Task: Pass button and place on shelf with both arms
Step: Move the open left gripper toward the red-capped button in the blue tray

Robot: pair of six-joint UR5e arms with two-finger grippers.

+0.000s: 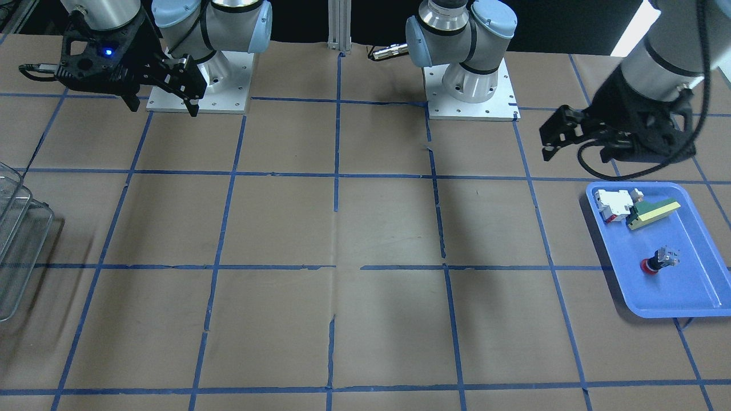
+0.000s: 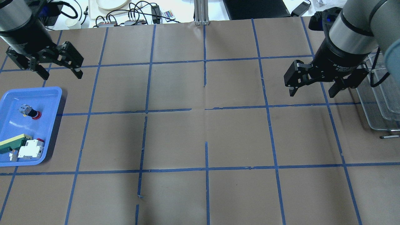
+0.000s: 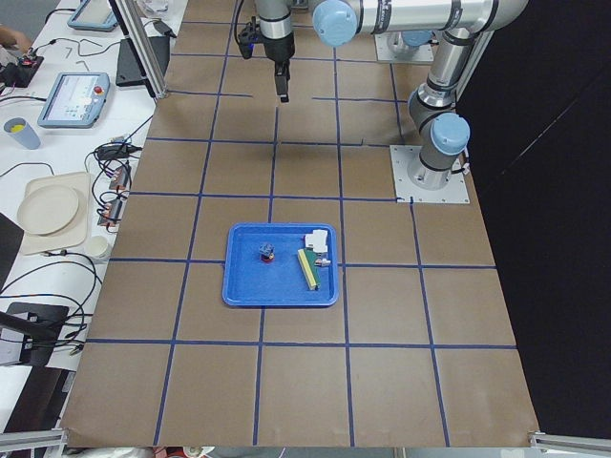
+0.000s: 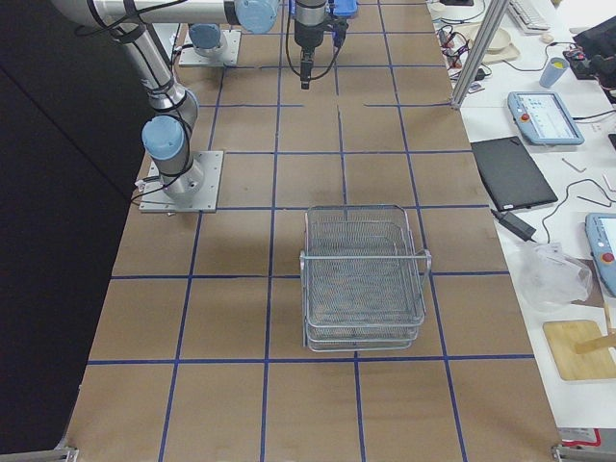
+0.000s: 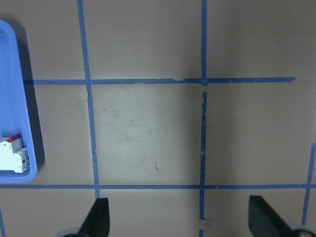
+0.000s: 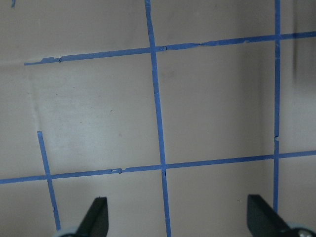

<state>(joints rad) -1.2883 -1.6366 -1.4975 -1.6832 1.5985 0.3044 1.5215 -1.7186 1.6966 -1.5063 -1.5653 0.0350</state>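
Button (image 2: 32, 112) lies in the blue tray (image 2: 50, 100), far left; left pincer (image 2: 62, 75) and right pincer (image 2: 312, 93) hover wide open, empty

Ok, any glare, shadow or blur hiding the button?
Front-facing view: soft shadows cross the table, missing the button, sharp in the tray. Overhead view: the desk beyond is blown out, button small but distinct. Left wrist view: bright patch mid-frame, left end effector tips soft, button out of frame.
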